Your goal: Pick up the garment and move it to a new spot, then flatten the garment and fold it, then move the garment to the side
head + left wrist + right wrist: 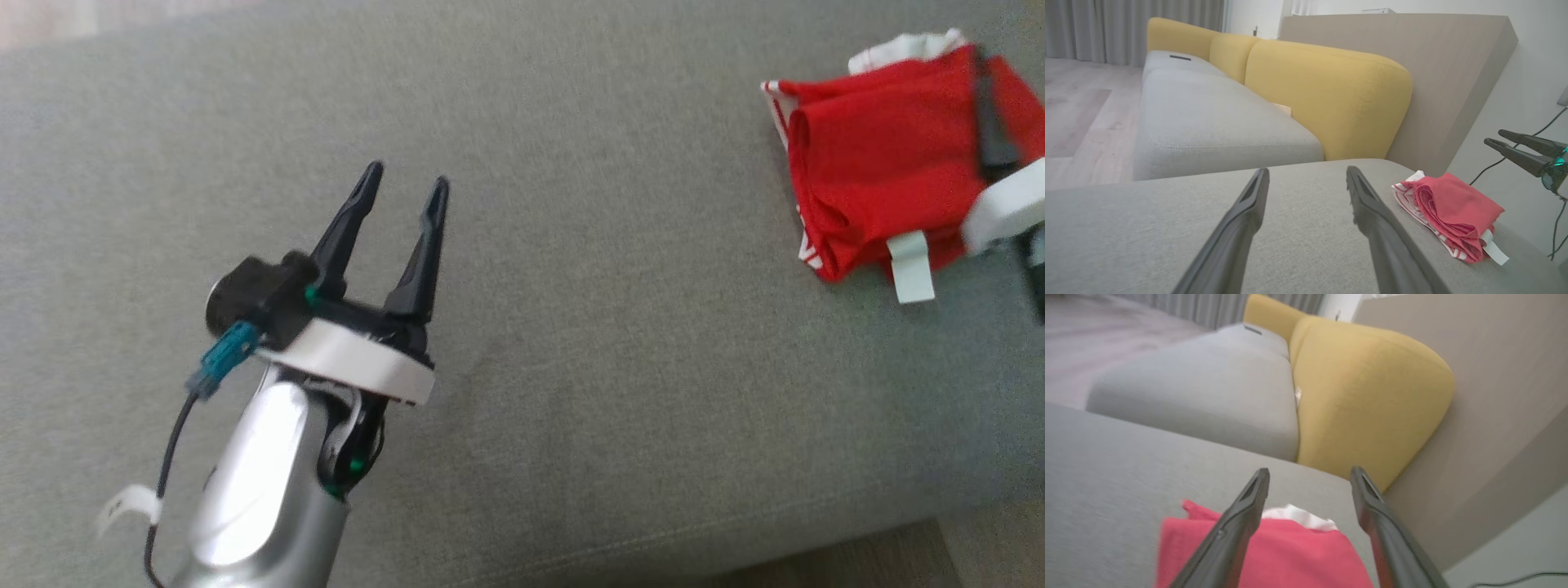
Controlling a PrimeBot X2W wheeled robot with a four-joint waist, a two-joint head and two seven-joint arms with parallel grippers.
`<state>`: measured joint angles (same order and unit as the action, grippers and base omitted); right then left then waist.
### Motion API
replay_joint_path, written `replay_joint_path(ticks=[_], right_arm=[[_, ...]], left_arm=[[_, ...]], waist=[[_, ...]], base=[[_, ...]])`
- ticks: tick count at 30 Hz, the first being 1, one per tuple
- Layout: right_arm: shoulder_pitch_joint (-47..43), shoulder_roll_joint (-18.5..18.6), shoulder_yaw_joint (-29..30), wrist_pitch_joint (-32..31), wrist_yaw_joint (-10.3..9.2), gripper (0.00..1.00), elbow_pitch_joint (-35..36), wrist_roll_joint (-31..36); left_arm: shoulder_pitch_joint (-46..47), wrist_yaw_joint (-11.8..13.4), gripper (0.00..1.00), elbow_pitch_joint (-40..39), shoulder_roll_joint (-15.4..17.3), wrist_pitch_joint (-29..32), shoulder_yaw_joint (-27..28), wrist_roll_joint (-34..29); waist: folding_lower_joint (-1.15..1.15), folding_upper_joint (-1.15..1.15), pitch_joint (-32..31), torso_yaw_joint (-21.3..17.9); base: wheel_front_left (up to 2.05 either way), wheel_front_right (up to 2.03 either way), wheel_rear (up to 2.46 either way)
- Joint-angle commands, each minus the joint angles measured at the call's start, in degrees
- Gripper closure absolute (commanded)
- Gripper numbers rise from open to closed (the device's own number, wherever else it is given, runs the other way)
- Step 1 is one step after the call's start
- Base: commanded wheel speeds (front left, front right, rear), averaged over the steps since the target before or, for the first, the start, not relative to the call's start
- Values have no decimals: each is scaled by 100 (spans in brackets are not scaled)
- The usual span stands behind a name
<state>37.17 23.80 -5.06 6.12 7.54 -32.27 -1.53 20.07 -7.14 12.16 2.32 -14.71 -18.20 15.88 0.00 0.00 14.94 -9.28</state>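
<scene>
The grey seat cushion (pixel 620 327) lies bare across its left and middle, giving open passage around the left gripper (pixel 407 175), which hangs above it with fingers apart. The one obstruction on the surface is the folded red garment (pixel 882 188) at the right end, with the right gripper (pixel 1310 471) spread just over it. Past the cushion's edge near the garment, a yellow backrest (pixel 1331 102) and a taupe panel (pixel 1433 73) block the way.

The red garment (pixel 882 163) with white trim lies folded at the grey cushion's (pixel 571 367) right end.
</scene>
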Motion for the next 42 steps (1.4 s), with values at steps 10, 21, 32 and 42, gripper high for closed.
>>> replay_joint_path(ticks=[10,21,32,42], right_arm=[[-1288,-1091,88,400,-5,0,1335,-579],[-2908,-2024,441,820,-5,0,1698,-606],[-3322,-2090,209,883,-5,0,1829,-642],[-3324,-2092,179,886,-5,0,2009,-769]], left_arm=[[-684,36,0,-351,55,-29,729,34],[-1745,250,0,-624,55,-29,1057,49],[-2019,441,0,-814,55,-29,1144,11],[-1978,617,0,-752,55,-29,1142,-161]], waist=[[0,0,-980,539],[0,0,-1530,866],[0,0,-1596,905],[0,0,-1563,852]], base=[[0,0,0],[0,0,0],[0,0,0],[0,0,0]])
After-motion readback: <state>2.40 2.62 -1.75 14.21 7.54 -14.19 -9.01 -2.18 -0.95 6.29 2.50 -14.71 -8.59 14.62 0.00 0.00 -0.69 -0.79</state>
